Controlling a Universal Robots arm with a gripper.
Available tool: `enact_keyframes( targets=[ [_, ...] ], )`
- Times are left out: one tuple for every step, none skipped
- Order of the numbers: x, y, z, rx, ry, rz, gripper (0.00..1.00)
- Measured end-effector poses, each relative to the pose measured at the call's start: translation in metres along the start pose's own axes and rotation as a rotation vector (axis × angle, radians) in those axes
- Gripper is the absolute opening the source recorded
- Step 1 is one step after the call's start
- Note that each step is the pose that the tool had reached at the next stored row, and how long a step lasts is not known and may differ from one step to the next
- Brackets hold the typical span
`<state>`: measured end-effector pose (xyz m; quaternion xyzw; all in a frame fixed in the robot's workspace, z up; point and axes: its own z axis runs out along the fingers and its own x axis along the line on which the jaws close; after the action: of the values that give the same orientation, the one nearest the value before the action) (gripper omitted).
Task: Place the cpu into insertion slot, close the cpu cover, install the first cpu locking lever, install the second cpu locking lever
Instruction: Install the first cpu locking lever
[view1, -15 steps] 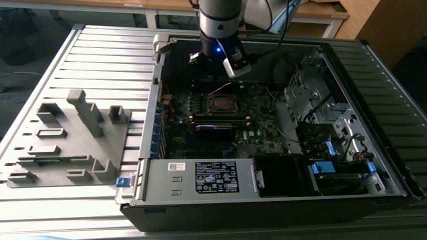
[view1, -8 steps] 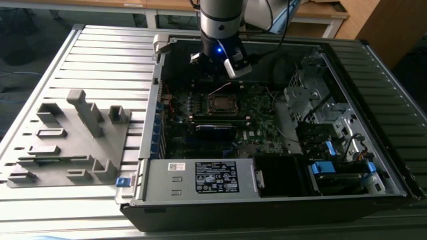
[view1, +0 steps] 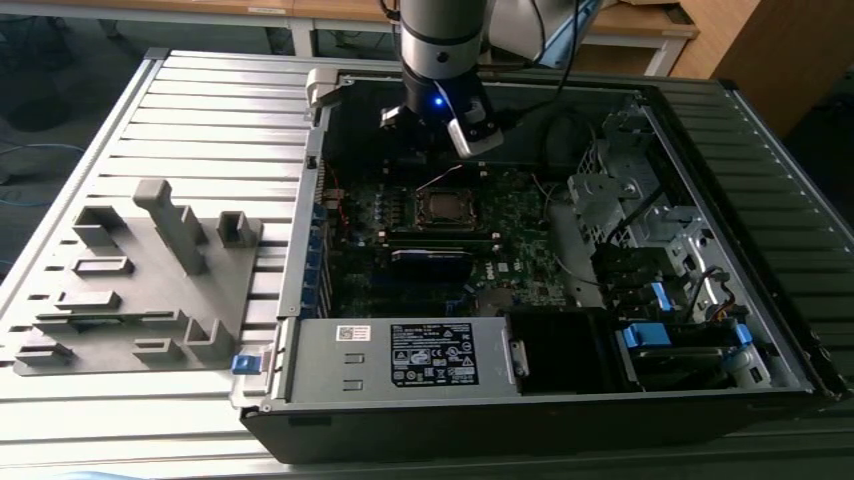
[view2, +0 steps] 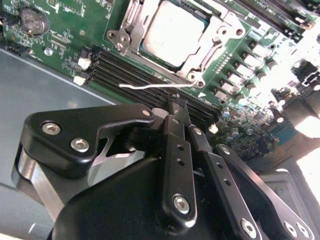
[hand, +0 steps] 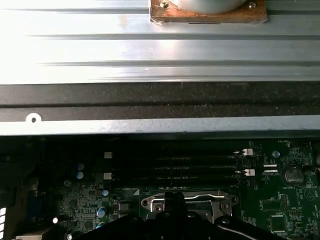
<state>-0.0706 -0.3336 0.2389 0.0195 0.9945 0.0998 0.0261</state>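
In the second wrist view the cpu (view2: 172, 31) lies flat in the insertion slot (view2: 150, 56), its grey top showing through the window of the cpu cover (view2: 221, 29), which lies down over it. A thin silver locking lever (view2: 145, 86) juts out free beside the socket. My gripper (view2: 177, 102) hangs just short of that lever with its black fingers (view2: 175, 150) pressed together and nothing visible between them. In the exterior view the gripper (view1: 422, 160) hovers over the far side of the socket (view1: 442, 206), where the raised lever (view1: 447, 180) shows as a thin line.
The open computer case (view1: 747, 250) lies on a ribbed metal table (view1: 200, 110). Black memory slots (view2: 130, 70) run beside the socket. A power supply box (view1: 400, 355) sits at the near side. A grey fixture block (view1: 147, 280) stands at the exterior view's left.
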Motion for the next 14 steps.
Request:
enact_keyframes(
  targets=[
    [-0.0003,-0.0002,0.0011,-0.0001,0.0,0.0,0.11],
    [-0.0008,-0.0003,0.002,-0.0001,0.0,0.0,0.11],
    [-0.0015,-0.0003,0.0026,0.0,0.0001,0.0,0.11],
    [-0.0021,0.0,0.0032,0.0001,0.0001,0.0,0.11],
    [-0.0027,0.0003,0.0037,0.0,0.0,0.0,0.11],
    [-0.0032,0.0006,0.0042,-0.0001,0.0,0.0,0.11],
    [-0.0037,0.0009,0.0047,0.0,0.0,0.0,0.11],
    [-0.0045,0.0014,0.0052,0.0,0.0,0.0,0.11],
    [-0.0052,0.0019,0.0057,0.0,0.0001,0.0,0.11],
    [-0.0056,0.0023,0.0061,0.0001,0.0001,0.0,0.11],
    [-0.0058,0.0026,0.0064,-0.0001,-0.0001,0.0,0.11],
    [-0.0058,0.0026,0.0064,0.0,0.0,0.0,0.11],
    [-0.0058,0.0026,0.0064,0.0,0.0,0.0,0.11],
    [-0.006,0.0026,0.0066,-0.0001,-0.0001,0.0,0.11]
  ],
)
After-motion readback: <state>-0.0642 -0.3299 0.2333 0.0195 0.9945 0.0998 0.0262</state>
